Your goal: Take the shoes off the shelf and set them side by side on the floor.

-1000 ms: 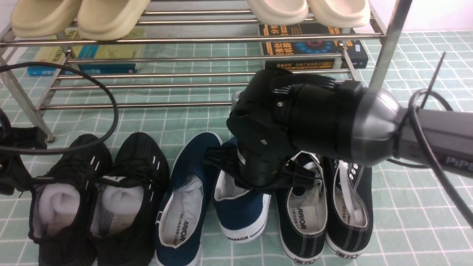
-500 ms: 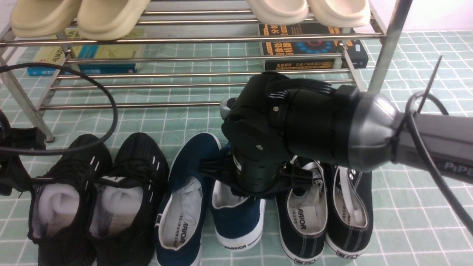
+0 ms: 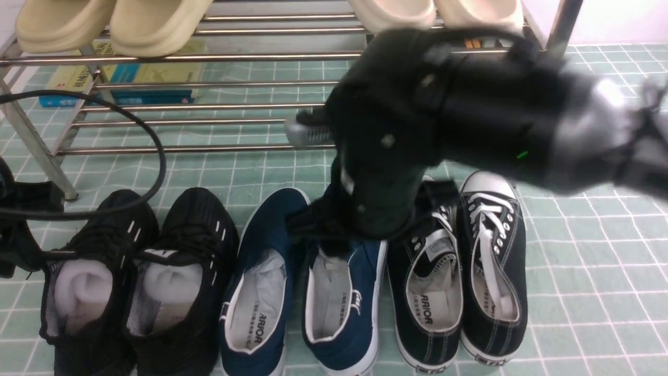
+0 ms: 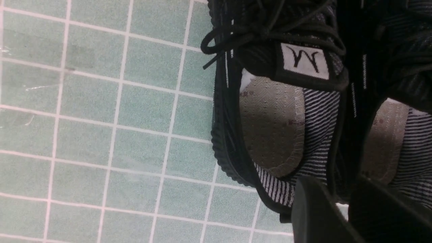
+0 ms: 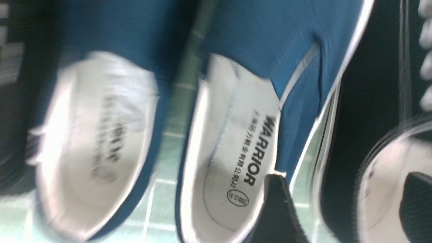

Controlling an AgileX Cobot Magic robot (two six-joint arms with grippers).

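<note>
Front: your shoes (image 3: 368,277) sit side by side on the floor (image 3: 584,292), toes toward the shelf (image 3: 209,106), between black knit sneakers (image 3: 141,271) and laced sneakers (image 3: 459,277).

Left wrist: left gripper (image 4: 334,180) is by a knit sneaker's heel. The gap between the fingers is narrow, and you cannot tell if anything is held.

Right wrist: right gripper (image 5: 342,175) is spread wide and empty above the right navy shoe's edge.

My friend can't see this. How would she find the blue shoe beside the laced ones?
In front of the steel shelf, six shoes line the green floor. Fourth from the left is the blue shoe, laceless, unlike the black white-laced sneaker on its right.
</note>
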